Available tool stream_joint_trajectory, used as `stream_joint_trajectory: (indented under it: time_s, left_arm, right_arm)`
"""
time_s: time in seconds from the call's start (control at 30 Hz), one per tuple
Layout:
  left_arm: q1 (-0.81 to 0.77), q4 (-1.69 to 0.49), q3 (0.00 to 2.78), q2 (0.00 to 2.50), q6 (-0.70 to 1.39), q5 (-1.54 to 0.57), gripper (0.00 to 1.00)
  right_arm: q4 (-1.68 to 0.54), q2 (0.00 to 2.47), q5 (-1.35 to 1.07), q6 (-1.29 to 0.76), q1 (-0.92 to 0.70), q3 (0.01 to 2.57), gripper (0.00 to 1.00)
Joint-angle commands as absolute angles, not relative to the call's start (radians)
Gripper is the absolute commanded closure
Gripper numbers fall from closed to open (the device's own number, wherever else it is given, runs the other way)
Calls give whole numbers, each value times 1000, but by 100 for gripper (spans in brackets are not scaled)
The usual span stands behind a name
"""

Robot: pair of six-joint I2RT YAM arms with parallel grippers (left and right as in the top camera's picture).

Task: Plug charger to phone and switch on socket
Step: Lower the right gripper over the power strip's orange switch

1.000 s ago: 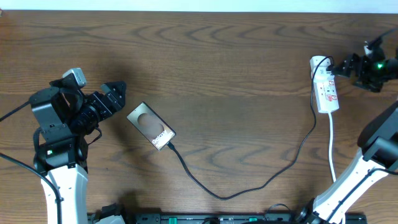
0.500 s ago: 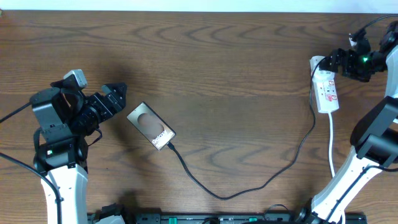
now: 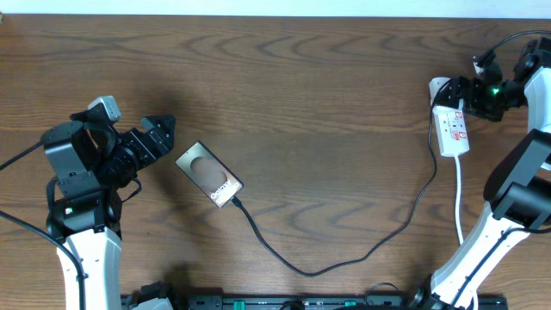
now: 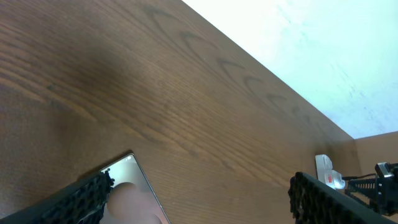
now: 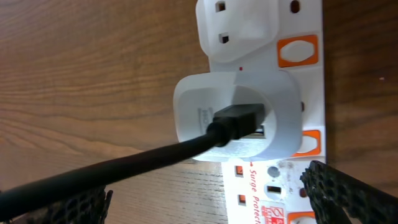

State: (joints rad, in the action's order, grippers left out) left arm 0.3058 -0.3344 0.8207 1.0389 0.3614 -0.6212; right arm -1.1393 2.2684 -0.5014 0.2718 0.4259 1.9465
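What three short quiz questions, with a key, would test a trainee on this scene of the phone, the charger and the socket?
1. True or false: the charger cable's tip reaches the phone.
2. In the right wrist view, the black plug sits in: A) a white adapter, B) the phone, C) nothing.
3. Which gripper is by the socket?
Key: 1 true. 2 A. 3 the right gripper.
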Motion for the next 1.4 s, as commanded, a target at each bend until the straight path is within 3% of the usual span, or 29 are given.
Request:
stream_joint_trajectory:
  time_s: [0.0,1.37]
  left_arm:
    - [308,-336,838,1045,344,-609,7]
    - [308,-339,837,1045,344,-609,7]
  right_arm:
    - [-1132,2276,-527,285,415,1936,1]
    - [-1054,2276,-527,284,383,1856,1]
